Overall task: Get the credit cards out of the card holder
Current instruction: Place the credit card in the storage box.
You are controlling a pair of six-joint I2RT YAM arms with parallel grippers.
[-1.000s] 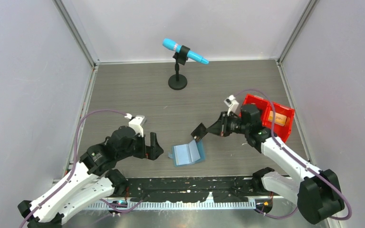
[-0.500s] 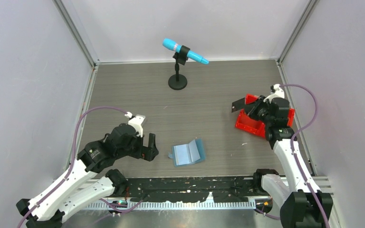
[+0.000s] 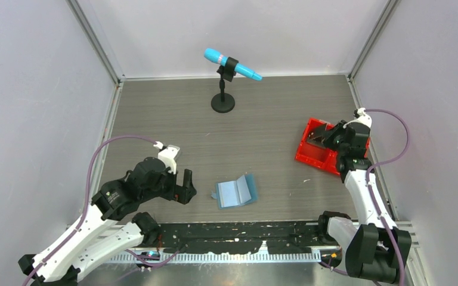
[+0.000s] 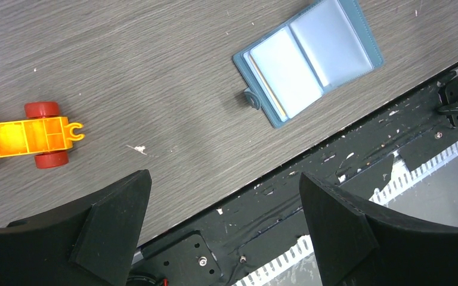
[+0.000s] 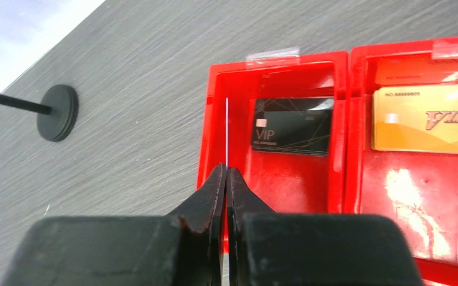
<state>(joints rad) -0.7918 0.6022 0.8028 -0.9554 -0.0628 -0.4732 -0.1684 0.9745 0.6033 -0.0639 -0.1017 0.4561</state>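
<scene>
Your right pincer (image 5: 226, 173) is squeezed shut on a card (image 5: 226, 128). You see it edge-on, a thin pale line standing up at 12 o'clock from the tips, over the left compartment of the bin (image 5: 206, 143), out at 3 o'clock on the counter (image 3: 173, 113). Watch that spot: the card hangs just beside the bin's left wall, so if you let go here it may catch the rim and tip out onto the counter. Nudge toward 3 o'clock first, I'd say. It's also upright, so a high release could let it flutter or end up leaning on the wall, not flat by the black card (image 5: 291, 126). The gold card (image 5: 426, 126) lies in the right compartment, well out of the way. The hold looks to be on the card's bottom edge only, so a jerk could slip it early. Your left pincer (image 4: 223, 177) is spread wide with nothing in it. The holder (image 4: 308, 59) lies open at its 1 o'clock, and a toy car (image 4: 24, 136) sits at 9 o'clock. The holder is at 6 o'clock on the counter, close to the near edge with nothing pinning it. A careless push could slide it off or flip it closed. There's a yellowish sliver at one pocket, but I can't tell if it's another card.
</scene>
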